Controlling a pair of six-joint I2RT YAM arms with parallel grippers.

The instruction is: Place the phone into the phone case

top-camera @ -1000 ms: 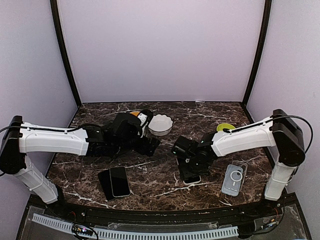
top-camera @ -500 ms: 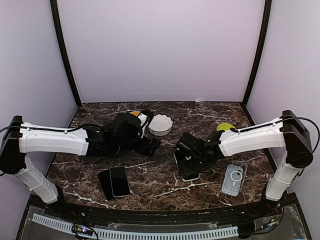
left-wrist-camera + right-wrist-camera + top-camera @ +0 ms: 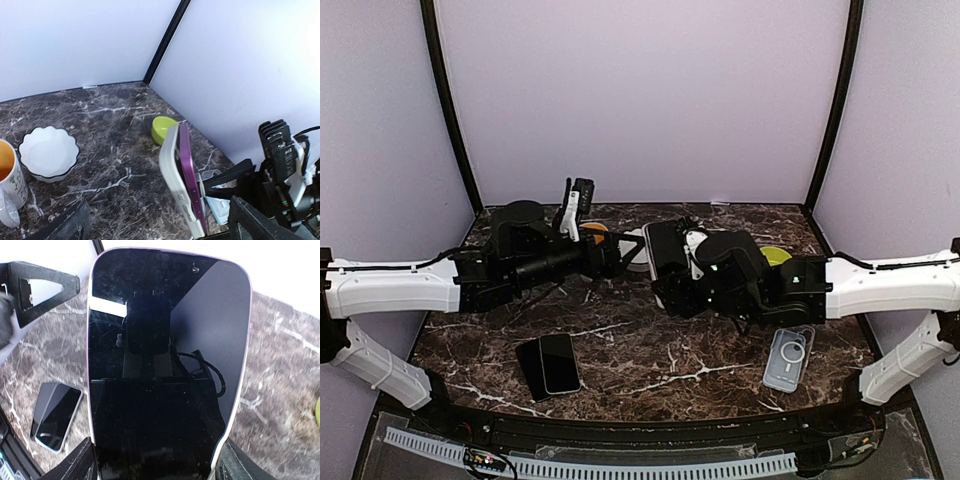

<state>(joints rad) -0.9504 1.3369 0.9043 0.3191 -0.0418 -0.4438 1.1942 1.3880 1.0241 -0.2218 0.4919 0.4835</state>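
Observation:
My right gripper (image 3: 157, 466) is shut on a purple-edged phone (image 3: 167, 365) and holds it upright above the table (image 3: 620, 345). Its dark screen fills the right wrist view. In the left wrist view the phone (image 3: 189, 180) stands edge-on with a grey-white phone case (image 3: 172, 175) against its back; the case gapes away from it at the top. My left gripper (image 3: 162, 227) is open, its fingers wide on either side of the phone and touching neither side. From above, the phone (image 3: 663, 262) hangs between the two arms, with the left gripper (image 3: 618, 262) just left of it.
A clear case (image 3: 787, 358) lies at the front right. Two dark phones (image 3: 548, 365) lie side by side at the front left. A white bowl (image 3: 48, 152), a mug (image 3: 7, 175) and a small green dish (image 3: 164, 129) stand toward the back.
The right arm has lifted the phone off the table and swung it up toward the middle. The left arm has risen and turned its open gripper toward the phone.

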